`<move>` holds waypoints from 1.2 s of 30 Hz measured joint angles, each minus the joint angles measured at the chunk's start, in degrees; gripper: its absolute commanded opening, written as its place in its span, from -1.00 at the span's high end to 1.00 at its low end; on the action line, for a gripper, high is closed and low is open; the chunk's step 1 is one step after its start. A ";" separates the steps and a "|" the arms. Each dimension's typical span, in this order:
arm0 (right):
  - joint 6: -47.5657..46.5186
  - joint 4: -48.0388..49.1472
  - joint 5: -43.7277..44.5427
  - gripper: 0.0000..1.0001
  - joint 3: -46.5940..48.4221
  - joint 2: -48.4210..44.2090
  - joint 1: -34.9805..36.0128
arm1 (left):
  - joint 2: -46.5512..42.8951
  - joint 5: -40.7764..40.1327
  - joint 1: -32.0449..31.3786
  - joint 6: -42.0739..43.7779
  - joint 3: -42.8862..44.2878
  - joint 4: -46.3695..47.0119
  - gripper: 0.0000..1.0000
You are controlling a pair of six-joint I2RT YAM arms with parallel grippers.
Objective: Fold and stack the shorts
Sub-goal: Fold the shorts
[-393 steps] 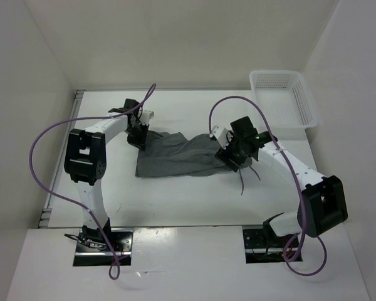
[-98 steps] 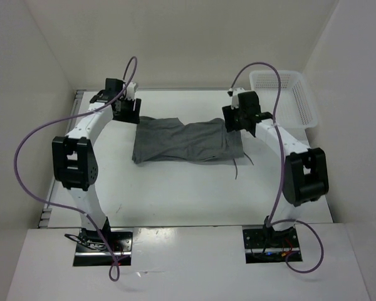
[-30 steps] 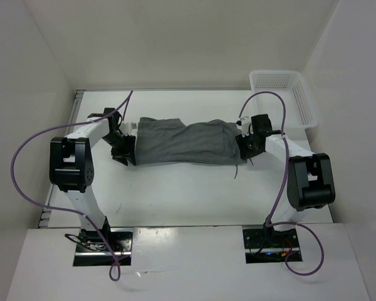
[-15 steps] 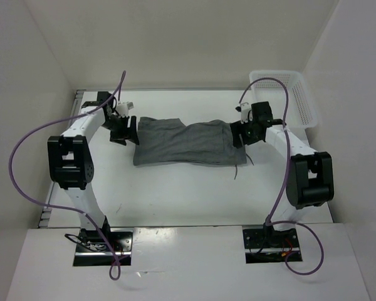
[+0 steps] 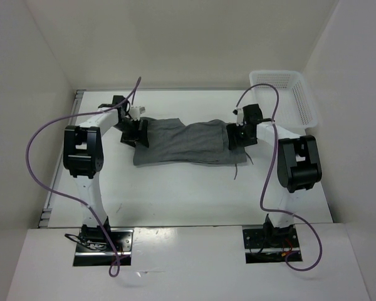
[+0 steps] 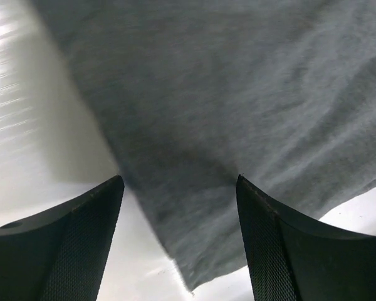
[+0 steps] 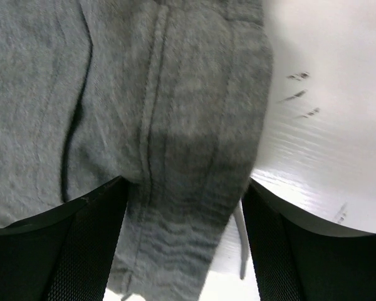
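Both arms have just shifted inward from just off the ends of the shorts [image 5: 185, 143], so each now sits over the cloth.

- Left end effector [image 5: 136, 133] is over the left end, toward the far left corner of the desk [image 5: 188, 194]. In the wrist view [image 6: 178, 182] its fingers are spread wide, with the grey fabric edge [image 6: 238, 94] lying between them. Nothing is pinched.
- Right end effector [image 5: 235, 137] is over the right end. In the wrist view [image 7: 185, 185] its fingers are also wide apart, straddling the stitched band of the shorts [image 7: 144, 125]. No grip there either.
- The shorts lie spread left to right across the far middle of the desk. They are flatter and further back than earlier, when they sat bunched nearer the middle.
- The drawstring [image 5: 238, 168] trails off the right end toward the near edge.
- The white mesh basket [image 5: 304, 103] is in the far right corner, apart from the cloth.

Judgement: the smoothing looks done and this is the set-up for a two-handed pinch on both ends to start the next fold. The shorts are already folded in half lengthwise, so the task is partway along. The next move probably means closing on the full fabric thickness. The risk is catching only the top layer, or dragging the loose drawstring.
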 measured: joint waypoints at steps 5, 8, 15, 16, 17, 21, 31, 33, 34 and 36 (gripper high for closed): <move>2.16 1.27 0.81 -0.50 0.33 1.49 1.46 | 0.83 0.70 -1.66 0.00 0.02 1.25 -0.09; 3.96 2.01 0.83 -0.48 0.37 2.49 1.53 | 1.79 2.64 -1.46 -0.15 0.11 2.08 0.06; 7.37 3.93 2.43 -0.10 1.73 4.15 1.88 | 3.10 6.19 -0.79 -0.33 0.04 2.49 0.69; 7.91 4.20 2.54 0.00 1.97 4.42 1.90 | 3.19 6.40 -0.81 -0.33 0.02 2.51 0.75; 8.39 4.37 2.47 0.26 2.27 4.66 1.90 | 3.23 6.67 -0.81 -0.26 -0.04 2.56 0.86; 9.88 4.87 0.76 0.86 3.50 5.66 2.19 | 3.30 7.17 -0.83 -0.24 -0.13 2.56 0.99; 9.79 3.82 2.58 1.00 5.40 5.97 2.36 | 3.30 5.88 -2.32 -0.20 0.50 2.40 1.00; 9.68 2.80 3.23 1.00 6.03 5.73 2.36 | 3.30 5.25 -3.32 -0.17 0.76 2.51 1.00; 9.57 2.19 3.67 1.00 6.23 5.29 2.36 | 3.30 4.92 -3.89 -0.15 1.01 2.49 1.00; 9.44 0.74 4.57 1.00 6.43 3.85 2.36 | 3.30 4.20 -5.03 -0.11 1.44 2.54 1.00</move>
